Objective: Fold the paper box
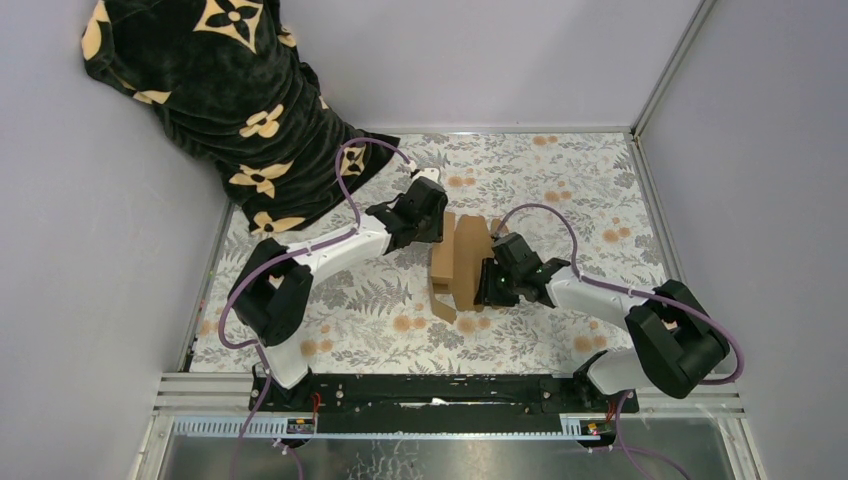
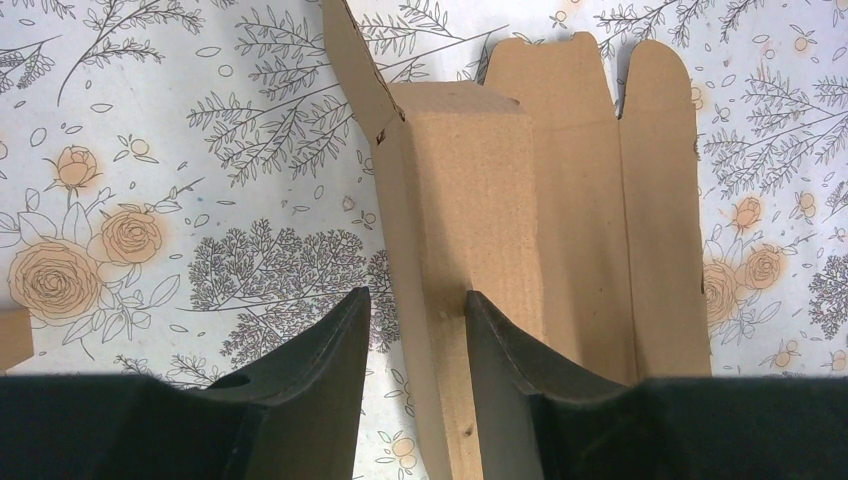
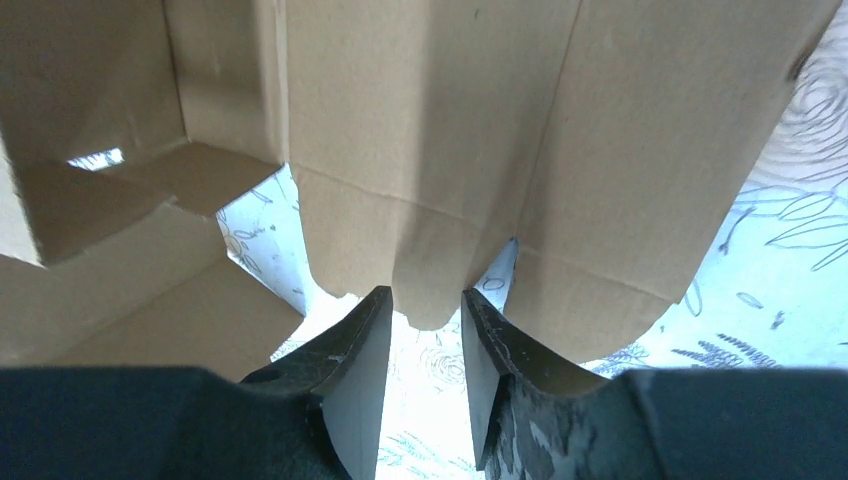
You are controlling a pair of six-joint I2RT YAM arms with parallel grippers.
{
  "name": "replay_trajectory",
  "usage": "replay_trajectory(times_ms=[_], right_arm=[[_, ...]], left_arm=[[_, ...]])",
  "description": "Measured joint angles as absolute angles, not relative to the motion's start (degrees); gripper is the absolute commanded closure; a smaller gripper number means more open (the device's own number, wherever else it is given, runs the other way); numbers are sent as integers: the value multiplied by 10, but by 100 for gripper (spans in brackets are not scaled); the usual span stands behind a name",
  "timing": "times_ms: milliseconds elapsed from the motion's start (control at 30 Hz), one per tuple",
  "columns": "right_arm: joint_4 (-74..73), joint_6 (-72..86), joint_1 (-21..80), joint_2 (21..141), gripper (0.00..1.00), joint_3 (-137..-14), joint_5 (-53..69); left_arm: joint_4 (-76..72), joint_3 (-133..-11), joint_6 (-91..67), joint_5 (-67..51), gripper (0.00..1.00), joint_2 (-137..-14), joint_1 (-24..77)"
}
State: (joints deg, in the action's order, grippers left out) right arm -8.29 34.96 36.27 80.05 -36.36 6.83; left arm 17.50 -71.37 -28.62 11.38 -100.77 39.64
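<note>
Straddling left gripper (image 2: 417, 295): fingers parted to a middling gap, set astride the far part of an upright wall of the paper box (image 2: 470, 200). Floral cover shows between the left finger and the cardboard, so nothing is clamped. Whether the right finger touches the wall cannot be told.
Right gripper (image 3: 426, 292): fingers a narrow gap apart, with the rounded end of a tab (image 3: 432, 265) dipping between the tips. Whether they press on it cannot be told.
Box position: plain brown and partly folded, at mid-table between the two grippers. The left gripper is at its far-left side and the right gripper at its near-right side.
Box edges: one long wall stands upright. An end flap (image 2: 362, 70) tilts up and outward at the far end. Two long panels lie flat to the right of the wall, their far ends rounded. The right wrist view shows a raised corner at upper left.
Table (image 1: 570, 200): floral cover shows on every side of the box, widest toward the right and far right.
Black cloth (image 1: 240, 110): tan flower pattern, heaped in the far-left corner and lapping onto the table beside the left arm, apart from the box.
Walls (image 1: 480, 60): pale, closing the far, left and right sides.
Rail (image 1: 450, 395): black, along the near edge, carrying both arm bases.
</note>
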Motion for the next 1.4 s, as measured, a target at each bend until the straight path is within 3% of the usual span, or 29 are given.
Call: replay_trajectory(times_ms=[233, 367, 567, 733, 900, 1100, 1400], right_arm=[[-83, 364, 390, 801, 61, -350, 65], [-90, 365, 398, 800, 53, -356, 55], [-137, 345, 385, 797, 48, -449, 37], [-132, 317, 297, 808, 44, -549, 65], [-130, 287, 216, 918, 43, -675, 121], [-141, 258, 199, 1081, 44, -804, 161], [-157, 242, 189, 1194, 47, -883, 177]], left_arm=[[174, -715, -277, 113, 54, -1008, 393], [173, -715, -272, 113, 53, -1006, 393], [174, -709, -266, 114, 53, -996, 389], [175, -702, -263, 114, 53, -990, 388], [174, -695, -259, 114, 53, -984, 387], [174, -693, -259, 111, 54, -983, 385], [173, -693, -257, 104, 54, -980, 385]])
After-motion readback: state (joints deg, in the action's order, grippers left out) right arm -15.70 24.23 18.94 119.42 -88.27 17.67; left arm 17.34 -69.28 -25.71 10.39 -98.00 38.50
